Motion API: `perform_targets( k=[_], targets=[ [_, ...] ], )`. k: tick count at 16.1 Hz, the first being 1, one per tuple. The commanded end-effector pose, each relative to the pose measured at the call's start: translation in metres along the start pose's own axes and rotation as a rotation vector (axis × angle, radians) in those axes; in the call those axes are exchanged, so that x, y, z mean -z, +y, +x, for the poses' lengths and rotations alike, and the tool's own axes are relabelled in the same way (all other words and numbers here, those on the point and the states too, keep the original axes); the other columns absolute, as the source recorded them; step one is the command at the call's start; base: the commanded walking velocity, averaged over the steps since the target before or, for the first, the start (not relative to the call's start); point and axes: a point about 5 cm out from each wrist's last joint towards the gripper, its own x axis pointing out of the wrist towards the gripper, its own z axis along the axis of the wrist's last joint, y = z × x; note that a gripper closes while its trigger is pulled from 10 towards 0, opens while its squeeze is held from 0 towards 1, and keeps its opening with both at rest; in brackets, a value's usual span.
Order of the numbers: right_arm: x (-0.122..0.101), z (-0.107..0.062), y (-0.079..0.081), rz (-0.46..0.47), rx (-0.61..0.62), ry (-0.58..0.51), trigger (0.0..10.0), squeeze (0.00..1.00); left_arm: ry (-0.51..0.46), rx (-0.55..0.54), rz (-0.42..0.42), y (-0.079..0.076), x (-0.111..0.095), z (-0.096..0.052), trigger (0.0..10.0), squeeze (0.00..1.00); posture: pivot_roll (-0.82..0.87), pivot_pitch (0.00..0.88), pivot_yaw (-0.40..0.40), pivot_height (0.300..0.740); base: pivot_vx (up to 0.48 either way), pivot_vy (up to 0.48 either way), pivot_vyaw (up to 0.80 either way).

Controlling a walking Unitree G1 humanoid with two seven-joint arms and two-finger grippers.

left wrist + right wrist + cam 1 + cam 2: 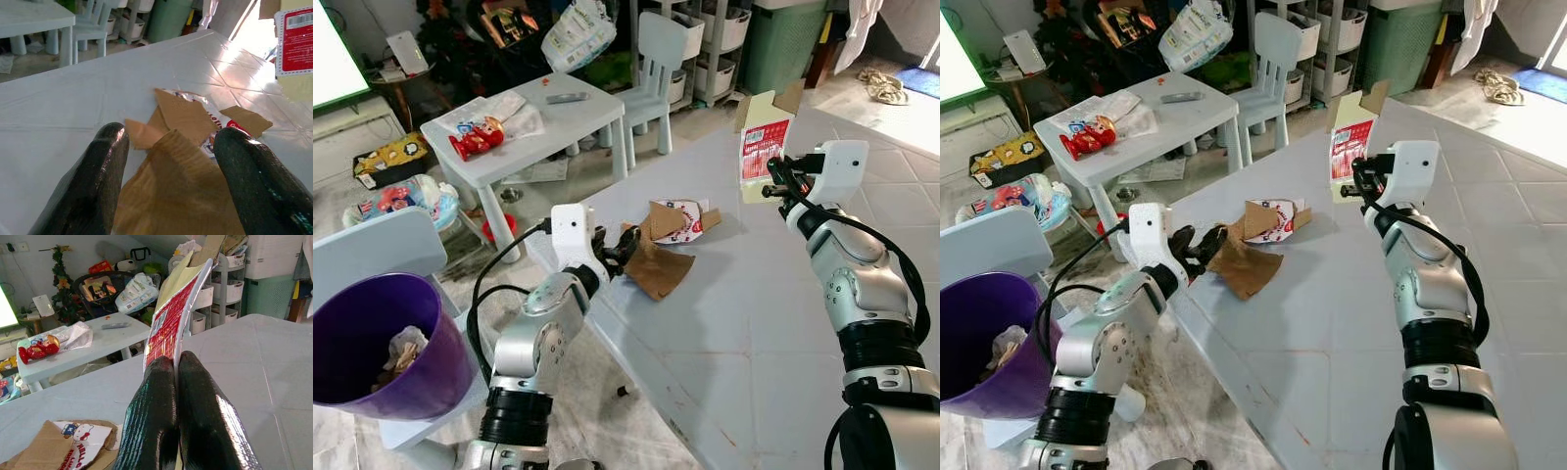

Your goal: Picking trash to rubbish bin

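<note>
Right gripper [773, 186] is pinching the red carton [763, 147] tight, holding it above the table [783, 323]. Left gripper [168, 161], fingers spread, is straddling cardboard [656, 266]. Next: clamp it, swing both to the bin [372, 343].

"HELLO" on torn cardboard wrapper [80, 443]

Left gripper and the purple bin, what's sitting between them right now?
Nothing to pick: between the left gripper and the purple bin the left eye view shows floor and the robot's own arm.
</note>
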Motion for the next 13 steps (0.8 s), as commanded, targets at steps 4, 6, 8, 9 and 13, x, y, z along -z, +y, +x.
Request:
perform_targets(
  k=[4, 6, 8, 9, 13],
  targets=[
    [-0.009, 0.002, 0.001, -0.021, 0.0, -0.023, 0.0, 0.0, 0.057, -0.002, 0.01, 0.006, 0.009, 0.006, 10.0, 0.0, 0.02, 0.068, 0.03, 0.74, 0.0, 0.0, 0.0],
    [-0.009, 0.001, -0.001, -0.024, 0.004, -0.022, 0.0, 0.0, 0.124, 0.04, 0.005, 0.002, 0.021, 0.01, 10.0, 0.0, 0.01, 0.068, 0.032, 0.74, 0.0, 0.0, 0.0],
    [-0.008, 0.001, 0.0, -0.022, 0.005, -0.021, 0.0, 0.0, 0.189, 0.107, 0.02, -0.006, 0.035, 0.012, 10.0, 0.0, 0.01, 0.067, 0.034, 0.74, 0.0, 0.0, 0.0],
    [-0.008, 0.001, 0.001, -0.021, 0.003, -0.021, 0.0, 0.0, 0.206, 0.125, 0.027, -0.007, 0.04, 0.012, 10.0, 0.0, 0.01, 0.066, 0.033, 0.74, 0.0, 0.0, 0.0],
    [-0.006, 0.002, 0.001, -0.019, 0.003, -0.013, 0.0, 0.0, 0.219, 0.145, 0.065, -0.007, 0.048, 0.011, 0.0, 0.0, 0.01, 0.066, 0.033, 0.74, 0.0, 0.0, 0.0]
  ],
)
